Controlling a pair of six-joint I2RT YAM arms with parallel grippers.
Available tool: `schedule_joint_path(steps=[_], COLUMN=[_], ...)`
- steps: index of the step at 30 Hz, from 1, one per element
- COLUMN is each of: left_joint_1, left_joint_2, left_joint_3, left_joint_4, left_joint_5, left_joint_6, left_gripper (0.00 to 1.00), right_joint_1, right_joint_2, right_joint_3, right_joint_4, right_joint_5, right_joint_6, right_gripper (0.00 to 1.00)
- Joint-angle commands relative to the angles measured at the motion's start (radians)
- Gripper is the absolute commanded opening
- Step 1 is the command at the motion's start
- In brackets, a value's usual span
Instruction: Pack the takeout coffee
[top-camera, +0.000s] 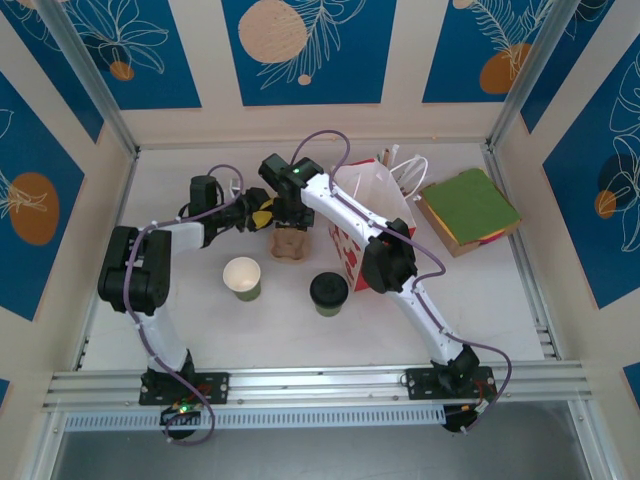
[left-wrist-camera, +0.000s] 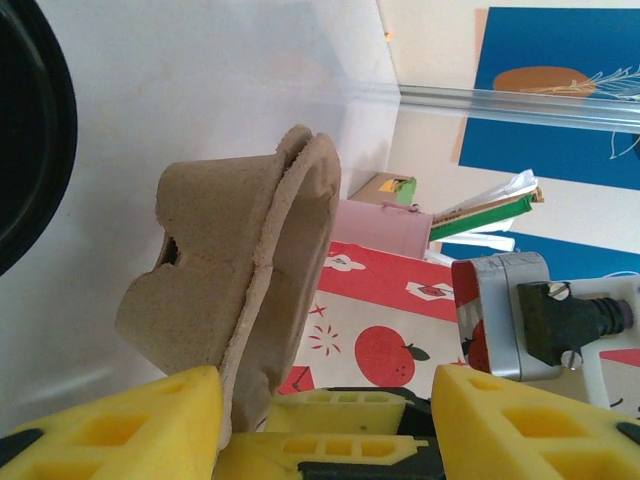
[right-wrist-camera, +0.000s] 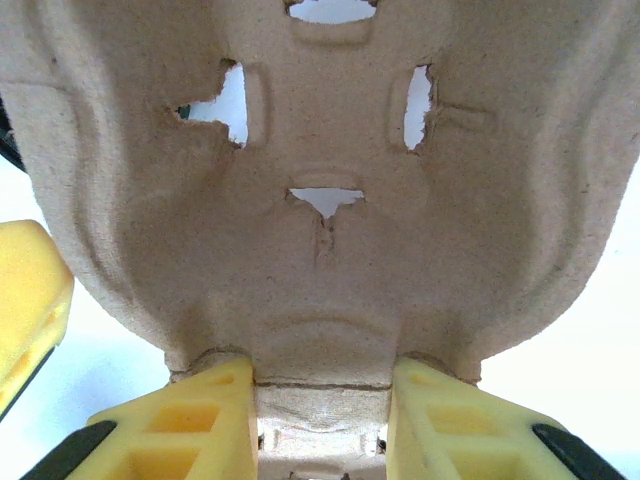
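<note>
The takeout coffee (top-camera: 328, 293), a short green cup with a black lid, stands on the table in front of the red-and-white bag (top-camera: 375, 215). A brown pulp cup carrier (top-camera: 290, 243) sits left of the bag. My right gripper (top-camera: 288, 215) reaches over it and is shut on its rim; in the right wrist view the fingers (right-wrist-camera: 215, 410) pinch a tab of the carrier (right-wrist-camera: 320, 200). My left gripper (top-camera: 258, 213) is beside the carrier's left side, jaws open. In the left wrist view the carrier's rim (left-wrist-camera: 240, 270) lies just inside one finger (left-wrist-camera: 170, 410).
A lidless green cup (top-camera: 242, 278) with a cream inside stands left of the coffee. Flat green and brown boxes (top-camera: 468, 210) lie at the back right. The bag (left-wrist-camera: 400, 300) stands open-topped with white handles. Side walls close the table.
</note>
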Motion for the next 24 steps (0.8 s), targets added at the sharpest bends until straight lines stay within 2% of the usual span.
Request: schedule_joint_path(steps=[1, 19, 24], left_joint_1=[-0.016, -0.022, -0.019], left_joint_2=[0.018, 0.013, -0.037], left_joint_3=[-0.015, -0.009, -0.028], left_joint_4=[0.064, -0.042, -0.075], left_joint_5=[0.041, 0.013, -0.047], left_joint_6=[-0.017, 0.039, 0.059], left_gripper=[0.56, 0.57, 0.56], right_joint_1=[0.005, 0.015, 0.012], right_joint_2=[-0.034, -0.041, -0.042], right_joint_3=[-0.009, -0.002, -0.008], right_joint_4=[-0.01, -0.014, -0.022], right_joint_5=[-0.013, 0.001, 0.002], right_joint_6=[-0.006, -0.016, -0.01], right_gripper=[0.31, 0.3, 0.3])
